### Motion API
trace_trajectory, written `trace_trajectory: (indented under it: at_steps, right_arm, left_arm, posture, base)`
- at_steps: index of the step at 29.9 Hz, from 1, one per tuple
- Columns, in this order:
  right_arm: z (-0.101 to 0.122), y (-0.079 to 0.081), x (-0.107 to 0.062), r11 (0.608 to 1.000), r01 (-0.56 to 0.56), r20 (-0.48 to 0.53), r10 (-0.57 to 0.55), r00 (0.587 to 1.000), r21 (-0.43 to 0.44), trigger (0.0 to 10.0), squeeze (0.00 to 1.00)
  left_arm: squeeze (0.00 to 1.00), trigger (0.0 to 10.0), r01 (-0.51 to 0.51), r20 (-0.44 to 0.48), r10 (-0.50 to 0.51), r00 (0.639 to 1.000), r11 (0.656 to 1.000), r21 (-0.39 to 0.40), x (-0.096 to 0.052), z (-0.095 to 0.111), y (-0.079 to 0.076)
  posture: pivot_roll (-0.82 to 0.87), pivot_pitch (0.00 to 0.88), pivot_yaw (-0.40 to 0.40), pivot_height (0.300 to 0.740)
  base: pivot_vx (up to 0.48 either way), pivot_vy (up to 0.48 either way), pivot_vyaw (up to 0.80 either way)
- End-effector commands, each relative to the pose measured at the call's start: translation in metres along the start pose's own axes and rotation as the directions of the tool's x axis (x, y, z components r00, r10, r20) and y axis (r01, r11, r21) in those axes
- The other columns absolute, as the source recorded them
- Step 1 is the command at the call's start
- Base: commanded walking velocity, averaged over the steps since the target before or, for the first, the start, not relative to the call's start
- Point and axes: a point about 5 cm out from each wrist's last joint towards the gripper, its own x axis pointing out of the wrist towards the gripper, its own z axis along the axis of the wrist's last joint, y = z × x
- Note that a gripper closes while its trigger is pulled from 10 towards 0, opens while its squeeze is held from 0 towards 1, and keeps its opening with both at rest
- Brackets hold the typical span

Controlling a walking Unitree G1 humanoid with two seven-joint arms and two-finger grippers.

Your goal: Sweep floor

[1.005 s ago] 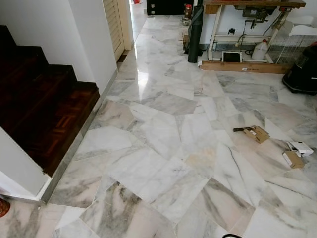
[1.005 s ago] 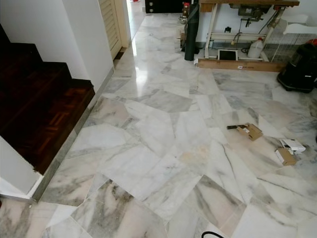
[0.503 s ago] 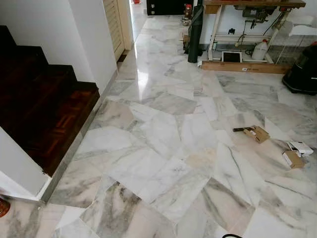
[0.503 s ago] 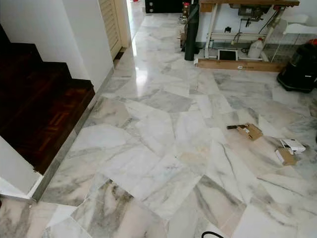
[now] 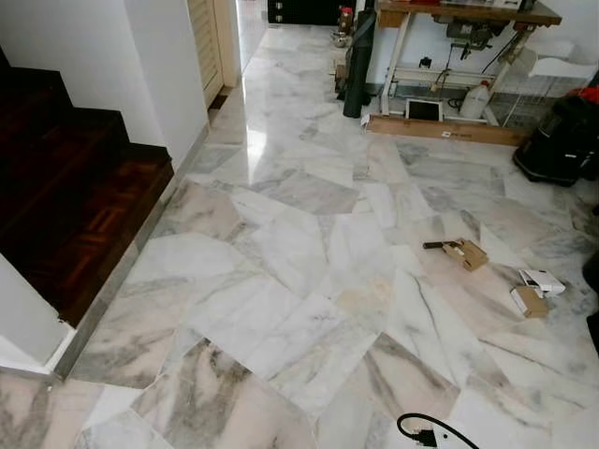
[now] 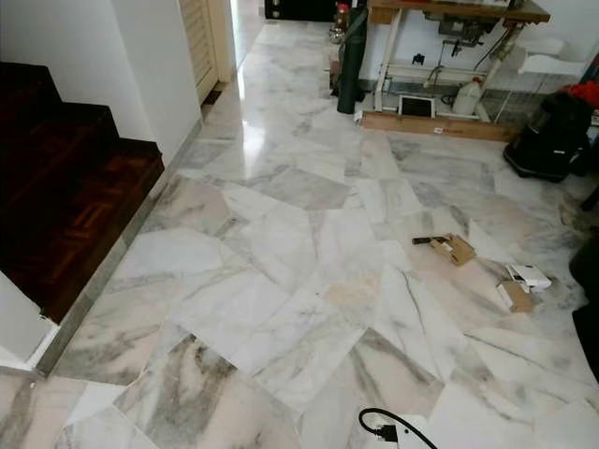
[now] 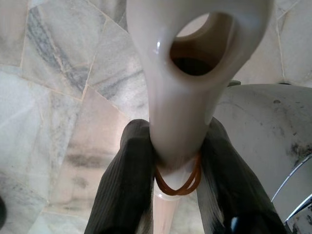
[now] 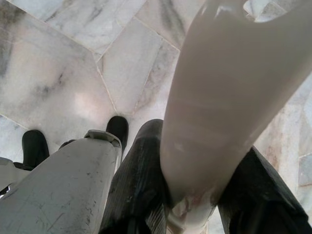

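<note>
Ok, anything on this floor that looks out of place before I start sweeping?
Yes. Small cardboard boxes lie scattered on the marble floor to the right, one beside a white box. A black cable with plug shows at the near edge, but it is on my own arm, not the floor. Both grippers are shut on cream handles.

Head views bright and sharp; daylight glare streaks the marble floor [image 5: 253, 154] from the far doorway. Stairs [image 5: 65, 187] lie in shade. Wrist views: near cream handle [image 7: 190, 73] soft, out of focus.

No writing, label or number is legible on anything in these views.
</note>
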Motion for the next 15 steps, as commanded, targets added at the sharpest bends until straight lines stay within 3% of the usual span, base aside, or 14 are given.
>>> trace_trajectory:
  at_steps: [1,8,15]
  right_arm:
    - [0.000,-0.002,0.000,1.000,0.002,0.013,-0.002,1.000,-0.004,10.0,0.00]
    - [-0.001,0.001,0.000,1.000,0.017,0.010,-0.017,1.000,0.026,10.0,0.00]
    - [-0.004,0.009,0.000,0.999,0.019,-0.006,-0.018,1.000,0.037,10.0,0.00]
  left_arm:
    - [0.00,10.0,0.053,-0.012,-0.053,0.998,0.998,-0.025,0.000,-0.006,-0.016]
    - [0.00,10.0,0.024,0.007,-0.024,1.000,1.000,-0.002,0.000,-0.001,-0.009]
    - [0.00,10.0,-0.028,0.076,0.026,0.997,0.999,0.022,0.003,0.025,0.010]
  posture:
    - [0.08,0.016,-0.080,0.740]
    - [0.09,0.000,-0.041,0.740]
    - [0.10,0.000,-0.005,0.740]
  base:
    - [0.000,0.000,0.00]
    - [0.000,0.000,0.00]
    - [0.000,0.000,0.00]
